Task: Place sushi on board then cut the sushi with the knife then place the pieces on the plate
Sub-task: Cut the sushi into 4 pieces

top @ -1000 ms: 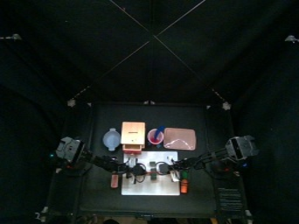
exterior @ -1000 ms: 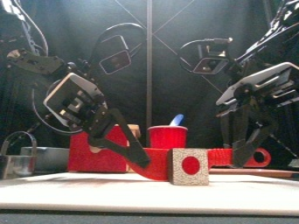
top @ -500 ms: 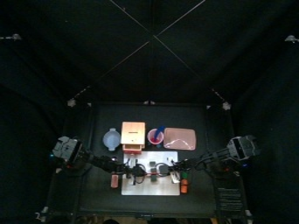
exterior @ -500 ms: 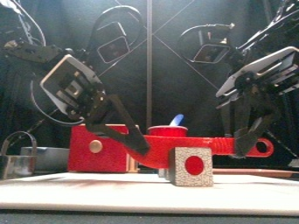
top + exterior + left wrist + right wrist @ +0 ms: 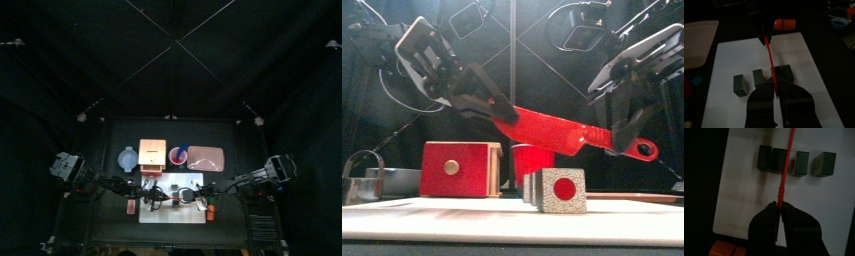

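The black desk [image 5: 114, 135] fills the lower half of the top view. On it, at lower centre, the white cutting board [image 5: 171, 212] lies flat, matte and rectangular. The wooden box [image 5: 456, 168], pale with a red drawer front, is seen at lower left of the front view. The pink tray [image 5: 205, 157] is seen just above the board in the top view.

Across the middle of the front view the red knife [image 5: 556, 128], textured on its surface, is held slanted and clear above the sushi. It is clamped at both ends: the left gripper [image 5: 772, 85] has its fingers closed on the blade end, the right gripper [image 5: 779, 207] on the looped handle end.

Four sushi pieces [image 5: 801, 163] are lined up on the board in the upper part of the right wrist view. They are dark blocks, and the front view shows a pale speckled end face with a red dot. The two at left look touching, possibly uncut.

Judgement: the blade is best shifted over that seam, kept square to the row and pressed straight down with both ends together. A skewed blade is likely to tip the blocks.
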Robot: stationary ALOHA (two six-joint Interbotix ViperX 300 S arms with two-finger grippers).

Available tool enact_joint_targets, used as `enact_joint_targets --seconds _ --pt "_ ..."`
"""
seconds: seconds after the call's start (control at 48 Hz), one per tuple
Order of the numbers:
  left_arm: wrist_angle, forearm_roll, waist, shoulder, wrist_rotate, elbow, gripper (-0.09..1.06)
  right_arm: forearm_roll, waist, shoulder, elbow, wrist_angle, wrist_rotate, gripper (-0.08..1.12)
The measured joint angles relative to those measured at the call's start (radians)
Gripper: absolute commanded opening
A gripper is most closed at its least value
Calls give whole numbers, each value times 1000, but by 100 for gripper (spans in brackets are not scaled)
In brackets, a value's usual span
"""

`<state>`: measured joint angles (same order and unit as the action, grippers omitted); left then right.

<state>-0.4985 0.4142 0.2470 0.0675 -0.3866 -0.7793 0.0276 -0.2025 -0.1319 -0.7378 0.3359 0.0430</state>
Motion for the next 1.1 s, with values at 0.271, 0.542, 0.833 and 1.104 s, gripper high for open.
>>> enact_joint_targets --seconds 0.271,0.542,0.833,1.104 --pt "0 14 18 -11 -5 -2 35 -14 -38 -66 -2 14 2 32" --pt "-2 61 57 31 -6 5 35 -64 -54 -81 0 12 2 32" --pt "-8 72 61 94 -9 20 34 -67 -57 -67 -11 -3 2 32" --pt "-8 72 60 120 -9 21 35 -69 -52 -32 -26 -35 2 32"
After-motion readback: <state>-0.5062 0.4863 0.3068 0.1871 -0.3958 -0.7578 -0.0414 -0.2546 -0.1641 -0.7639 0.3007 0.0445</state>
